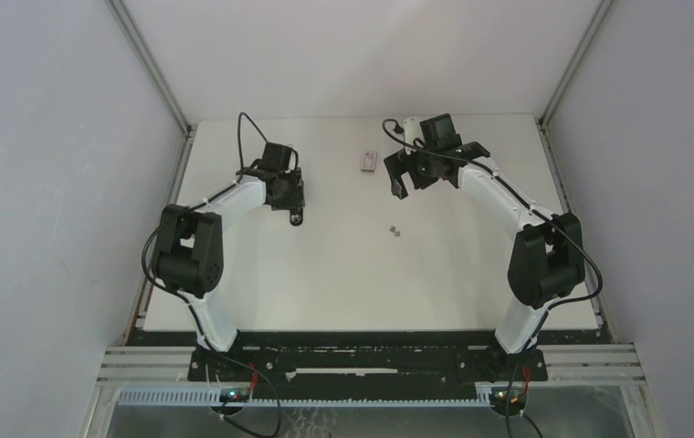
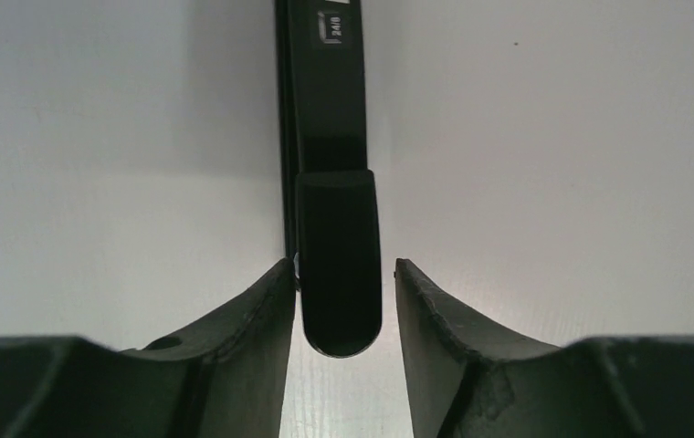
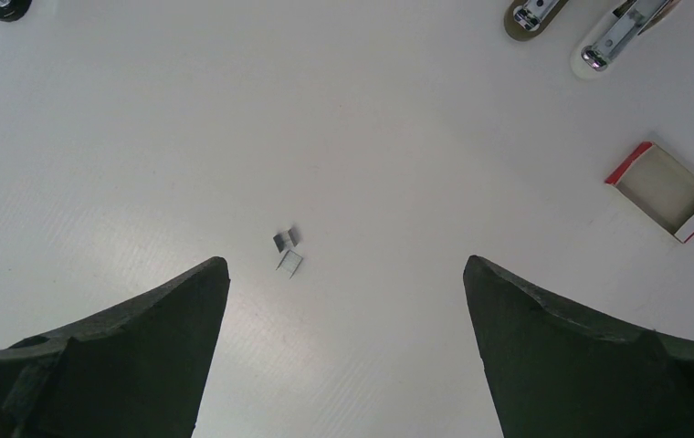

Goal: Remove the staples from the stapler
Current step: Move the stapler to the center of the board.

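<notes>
Found the staples [image 3: 286, 251] lying loose on the table [image 1: 325, 283] close to its middle, a little toward the right edge. Counted two tiny silvery pieces just beside each other, well apart from every stapler.

Saw the right gripper [image 3: 346, 265] hanging above them, nearer the far edge, with fingers [image 3: 142, 347] spread wide and touching nothing. In the wrist view, placed one finger to either side of the pieces, with bare table between.

Saw the left gripper [image 2: 339, 265] in the left half of the table, nearer the far edge than the near one, lowered onto the black stapler [image 2: 330, 137]. Noted fingers [image 2: 252, 310] parted only narrowly, flanking the stapler's rounded end. Put the left finger just beside its flank, and made out a sliver of table between the right finger and the stapler, so not clamped on it. Followed the long dark body straight away from the gripper to a small white label near the top of the wrist view.

Spotted a box [image 3: 665, 190] by the far edge about midway along it, open side up, with red ends. Caught a tan stapler [image 3: 535, 14] and a white stapler [image 3: 622, 32] side by side near the box, toward the far edge, both showing metal and both cut off by the frame.
</notes>
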